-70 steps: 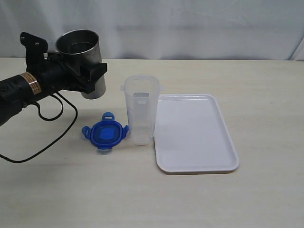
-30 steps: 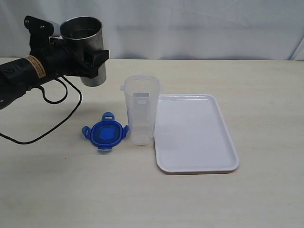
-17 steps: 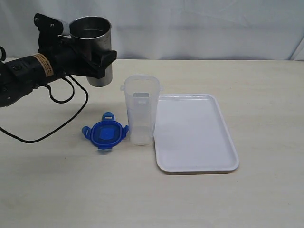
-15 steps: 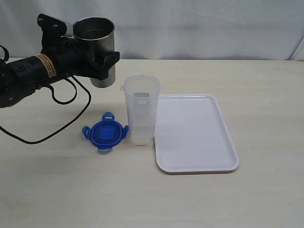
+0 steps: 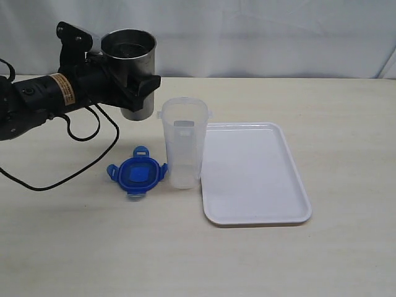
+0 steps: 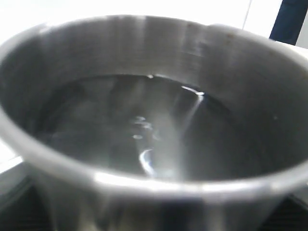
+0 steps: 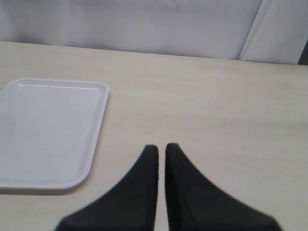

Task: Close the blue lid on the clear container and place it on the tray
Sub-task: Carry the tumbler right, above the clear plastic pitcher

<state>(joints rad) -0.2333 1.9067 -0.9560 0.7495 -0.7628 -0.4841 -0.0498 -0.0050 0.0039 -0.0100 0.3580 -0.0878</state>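
The clear container (image 5: 183, 148) stands upright and uncovered beside the left edge of the white tray (image 5: 253, 176). Flat on the table just left of the container lies the blue lid (image 5: 137, 172). My left gripper (image 5: 133, 83) is shut on a shiny steel cup (image 5: 131, 71), held upright above the table, up and left of the container. That cup (image 6: 154, 125) fills the left wrist view, with liquid inside. My right gripper (image 7: 161, 147) is shut and empty above bare table, with the tray (image 7: 48, 130) off to one side; it is outside the exterior view.
A black cable (image 5: 80, 154) from the left arm loops over the table left of the lid. A white backdrop (image 5: 247, 37) runs behind the table's far edge.
My left arm has carried the steel cup to the right, closer to the clear container. The lid, container and tray have not moved.
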